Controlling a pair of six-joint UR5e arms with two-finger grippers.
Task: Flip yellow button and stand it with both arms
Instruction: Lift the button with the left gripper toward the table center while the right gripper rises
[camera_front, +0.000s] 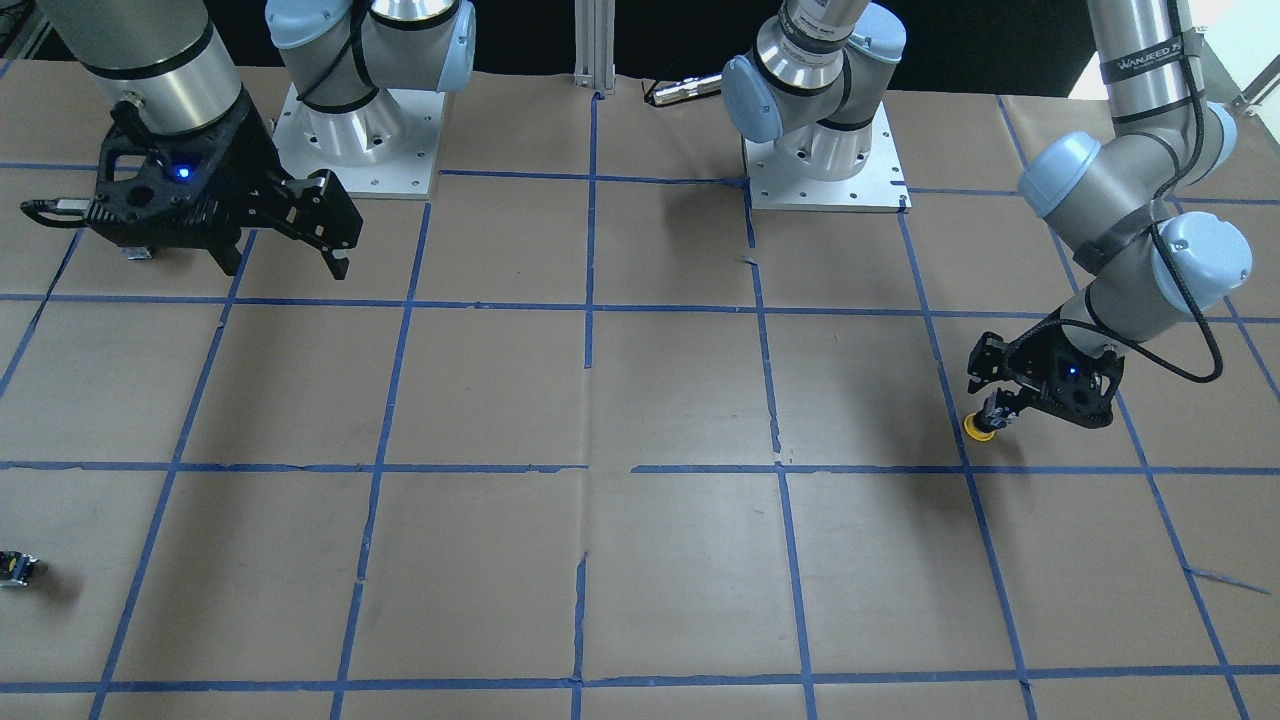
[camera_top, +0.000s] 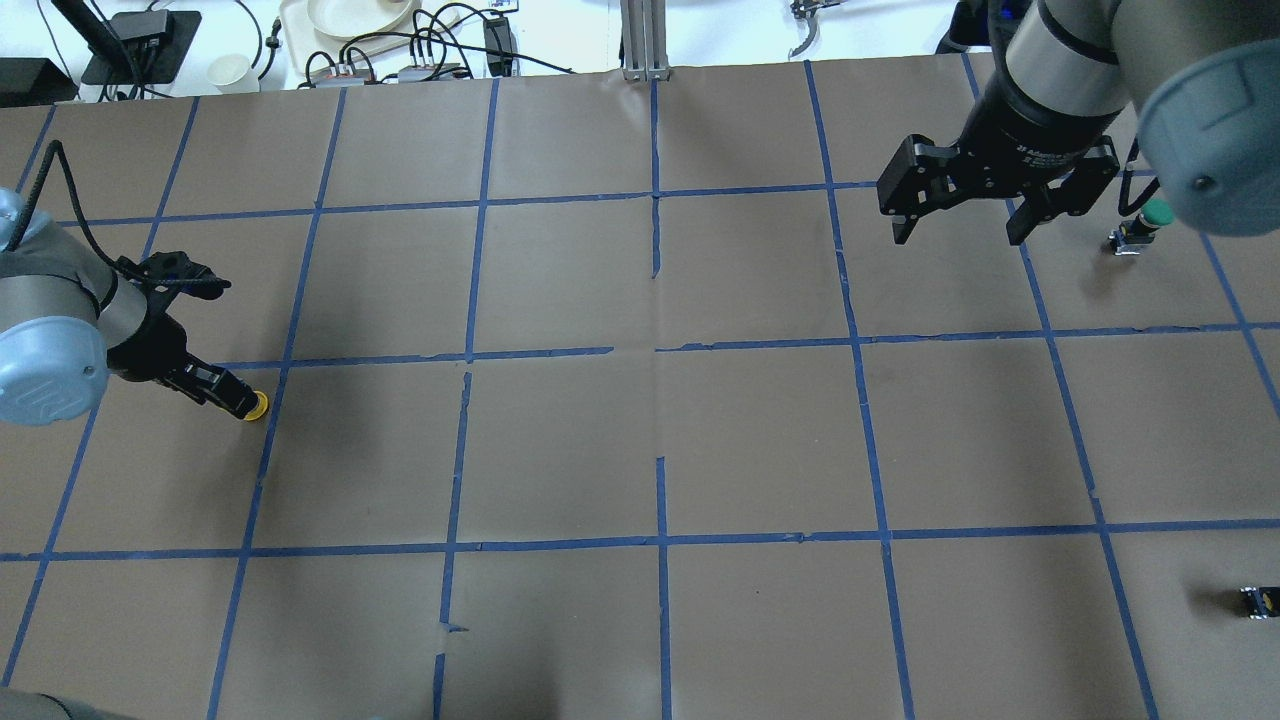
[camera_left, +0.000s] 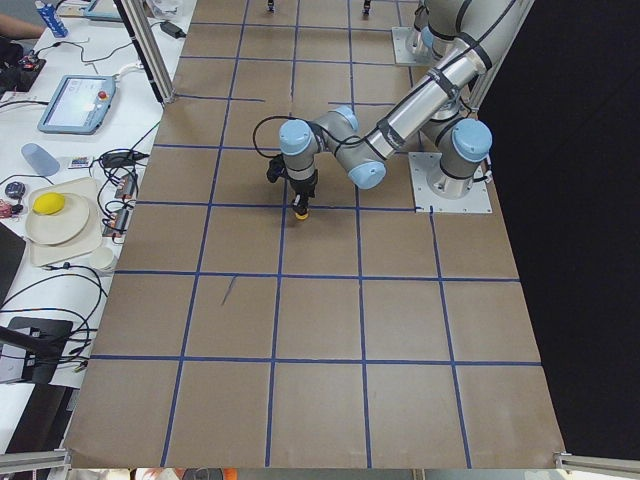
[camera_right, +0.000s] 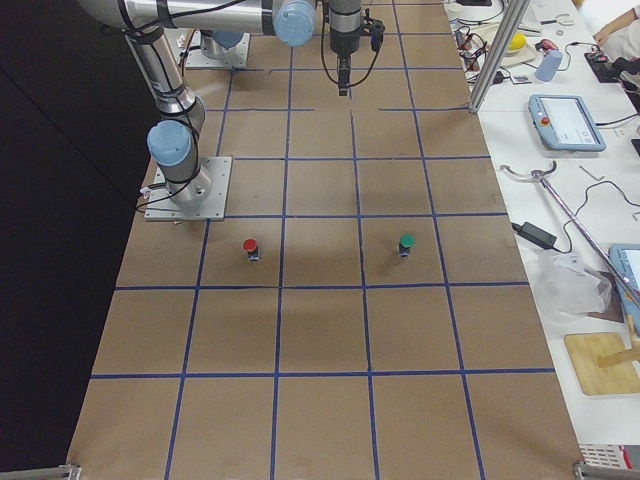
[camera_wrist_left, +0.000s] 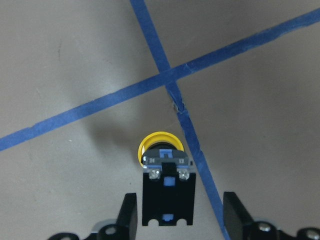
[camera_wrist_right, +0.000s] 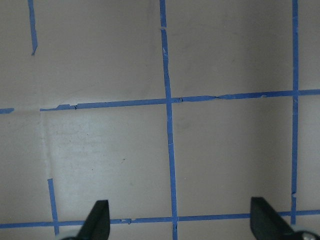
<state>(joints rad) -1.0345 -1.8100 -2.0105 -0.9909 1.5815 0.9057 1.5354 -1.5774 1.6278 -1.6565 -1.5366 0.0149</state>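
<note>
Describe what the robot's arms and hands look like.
The left arm and right arm are silver-grey tubes with light-blue joint caps; the left carries a black cable and lettered strap. The left hand and right hand are black, two-fingered, each with a blue light.

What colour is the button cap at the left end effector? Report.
Yellow cap, left wrist view.

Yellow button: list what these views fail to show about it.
- Overhead: button mostly hidden under left gripper.
- Left wrist: cannot tell whether it touches the table or is lifted.
- Exterior left: too small for detail.
- Exterior right: too far and small to find.
</note>
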